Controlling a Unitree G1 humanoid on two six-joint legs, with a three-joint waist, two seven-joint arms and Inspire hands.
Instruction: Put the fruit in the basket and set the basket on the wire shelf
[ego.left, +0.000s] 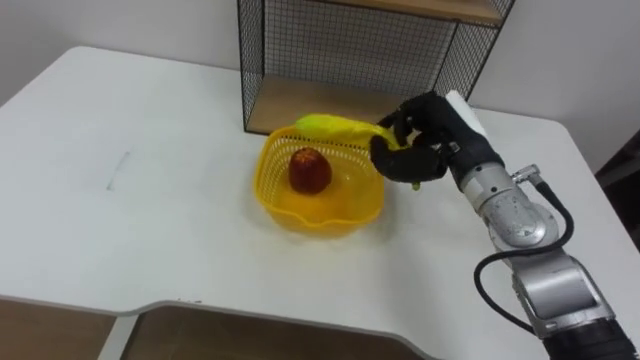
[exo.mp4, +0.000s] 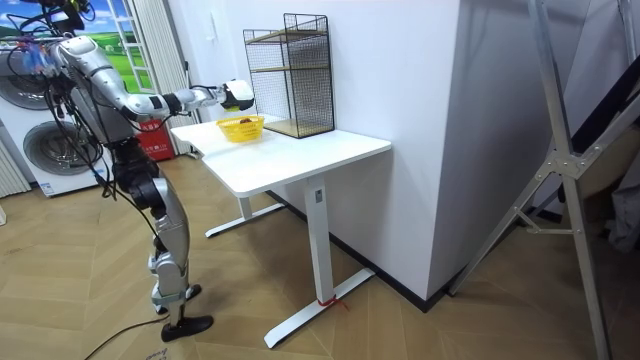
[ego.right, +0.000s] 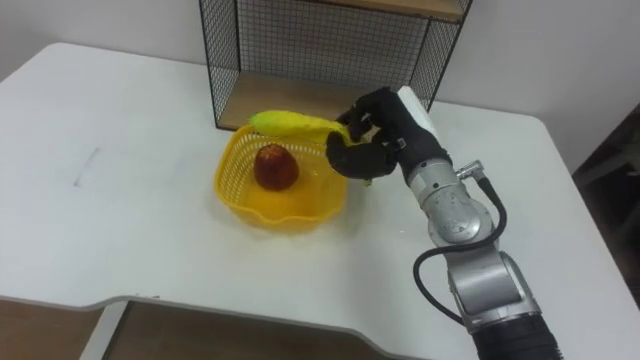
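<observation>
The right hand (ego.right: 385, 135) comes in from the right, its dark fingers curled round the right end of a yellow-green banana (ego.right: 295, 124); the banana points left and sits over the far rim of a yellow plastic basket (ego.right: 290, 215); a red apple (ego.right: 275, 167) lies inside the basket, left of the hand; the basket stands on a white table (ego.right: 120, 220), just in front of a black wire shelf (ego.right: 320, 45) with a wooden bottom board at the table's far edge.
</observation>
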